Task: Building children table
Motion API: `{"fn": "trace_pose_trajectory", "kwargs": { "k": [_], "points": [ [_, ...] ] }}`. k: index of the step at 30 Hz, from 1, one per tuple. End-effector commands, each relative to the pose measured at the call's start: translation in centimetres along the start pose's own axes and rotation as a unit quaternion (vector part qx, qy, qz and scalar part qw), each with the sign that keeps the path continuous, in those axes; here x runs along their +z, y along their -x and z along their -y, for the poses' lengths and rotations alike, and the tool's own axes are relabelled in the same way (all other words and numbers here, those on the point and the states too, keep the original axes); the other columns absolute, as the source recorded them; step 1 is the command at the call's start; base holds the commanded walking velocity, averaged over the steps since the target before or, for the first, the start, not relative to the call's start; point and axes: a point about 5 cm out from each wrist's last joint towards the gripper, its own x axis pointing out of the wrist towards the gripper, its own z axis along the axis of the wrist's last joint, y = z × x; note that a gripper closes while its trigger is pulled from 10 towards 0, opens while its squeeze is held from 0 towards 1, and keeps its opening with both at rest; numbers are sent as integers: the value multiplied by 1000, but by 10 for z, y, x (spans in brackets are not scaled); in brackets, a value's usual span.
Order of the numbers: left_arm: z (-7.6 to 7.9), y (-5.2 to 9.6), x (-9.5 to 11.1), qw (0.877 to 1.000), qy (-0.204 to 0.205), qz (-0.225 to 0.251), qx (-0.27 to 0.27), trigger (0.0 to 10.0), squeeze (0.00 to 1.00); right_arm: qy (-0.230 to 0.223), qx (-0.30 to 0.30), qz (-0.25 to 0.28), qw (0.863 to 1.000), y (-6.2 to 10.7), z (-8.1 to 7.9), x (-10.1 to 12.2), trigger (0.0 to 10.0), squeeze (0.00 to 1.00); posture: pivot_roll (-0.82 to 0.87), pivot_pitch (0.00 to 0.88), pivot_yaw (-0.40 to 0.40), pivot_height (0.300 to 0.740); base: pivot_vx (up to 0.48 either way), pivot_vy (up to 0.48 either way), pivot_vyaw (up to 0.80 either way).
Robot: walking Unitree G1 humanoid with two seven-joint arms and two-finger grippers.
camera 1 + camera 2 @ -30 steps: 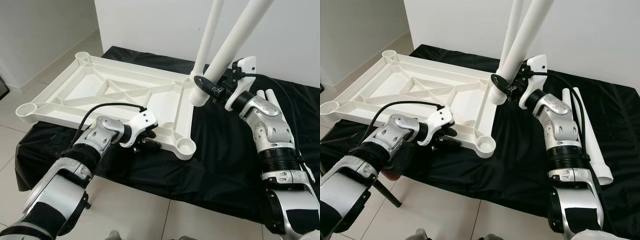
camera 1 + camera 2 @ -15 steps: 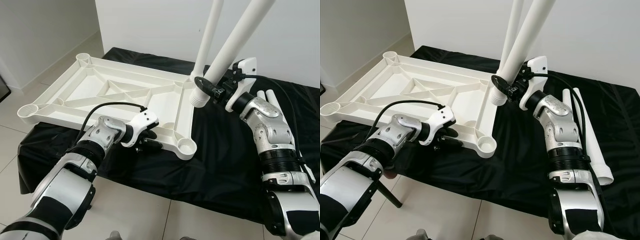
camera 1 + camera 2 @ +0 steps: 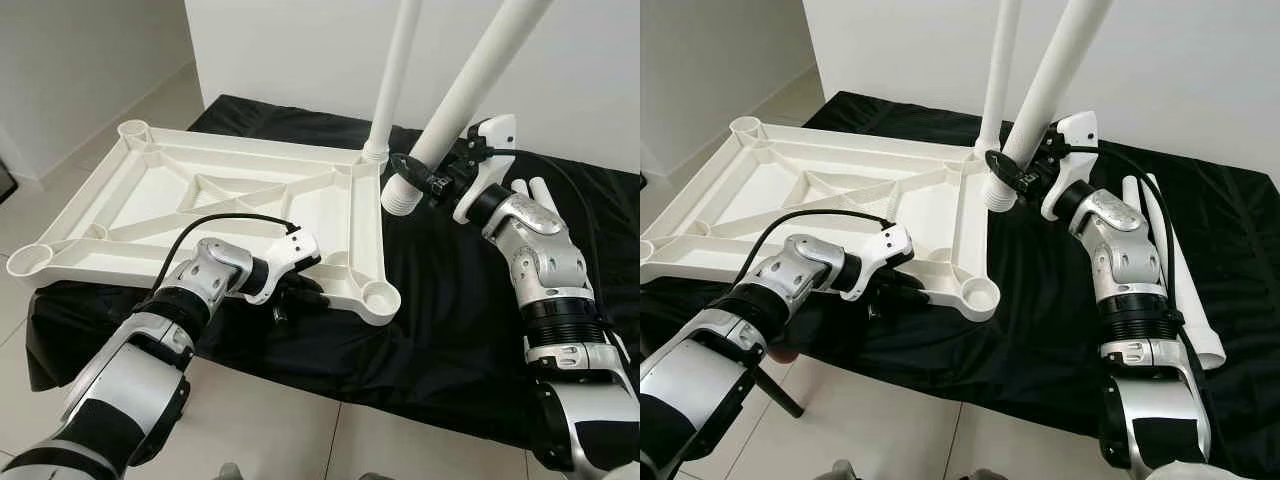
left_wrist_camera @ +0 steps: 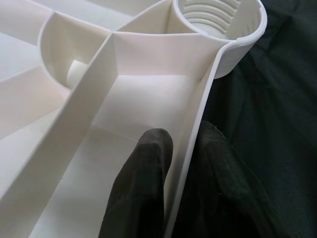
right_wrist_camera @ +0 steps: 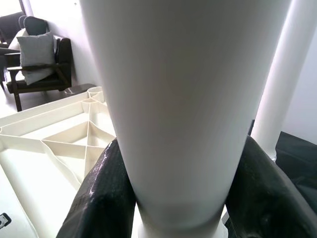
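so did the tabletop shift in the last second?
Yes. The tabletop, gripped at its near rim by the left gripper, has swung against the black cloth: its far left corner moved left, its near right corner moved right.

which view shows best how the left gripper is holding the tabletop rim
The left wrist view: the left gripper has one finger on each side of the white tabletop rim, near the empty corner socket. Both eye views show the gripper at that edge, its fingers mostly hidden.

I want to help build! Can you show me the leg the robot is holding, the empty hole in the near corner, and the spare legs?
held leg (image 3: 470,85), left eye view, mid shaft.
empty corner socket (image 3: 380,296), left eye view, rim.
spare legs (image 3: 1180,290), right eye view, middle of the tubes.
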Motion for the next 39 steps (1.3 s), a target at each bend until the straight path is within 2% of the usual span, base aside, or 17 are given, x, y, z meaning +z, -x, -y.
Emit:
{"fn": "trace_pose_trajectory", "kwargs": {
  "k": [1,9,10,12,13,14,16,19,25,33,36,39],
  "points": [
    [6,-1,-37,997,47,-62,0,10000,0,2,-3,11,1000,1,2,7,10000,0,-73,0,5,740,0,0,0],
    [-1,5,-40,995,76,-50,39,10000,0,4,-2,13,1000,1,1,8,10000,0,-72,0,4,740,0,0,0],
    [-2,7,-41,995,75,-49,47,0,0,4,-1,13,1000,1,1,8,10000,0,-72,0,3,740,0,0,0],
    [-5,10,-43,993,78,-52,67,353,0,4,-1,13,1000,1,2,8,10000,0,-71,0,3,740,0,0,0],
    [-7,12,-45,992,83,-54,81,5608,0,3,-1,13,1000,1,1,8,10000,0,-71,0,3,740,0,0,0],
    [-9,14,-46,990,86,-55,94,10000,0,3,-1,13,1000,1,1,8,10000,0,-69,0,2,740,0,0,0],
    [-14,19,-48,986,92,-58,123,10000,0,2,0,14,1000,1,1,8,10000,0,-69,0,1,740,0,0,0],
    [-15,21,-49,985,94,-59,130,10000,0,2,0,14,1000,1,1,8,10000,0,-69,0,1,740,0,0,0],
    [-27,41,-51,977,104,-52,181,10000,0,-6,14,4,1000,1,-4,3,10000,0,-61,0,-5,740,0,0,0],
    [-35,46,-40,972,88,-24,217,10000,0,-14,57,-14,998,3,-18,-6,10000,0,-62,0,-8,740,0,0,0],
    [-38,44,-34,967,91,-8,239,10000,0,-21,82,-20,996,4,-28,-11,10000,0,-65,0,-8,740,0,0,0],
    [-38,41,-29,967,90,5,237,10000,0,-27,96,-20,995,5,-32,-13,10000,0,-65,0,-11,740,0,0,0]
  ]
}}
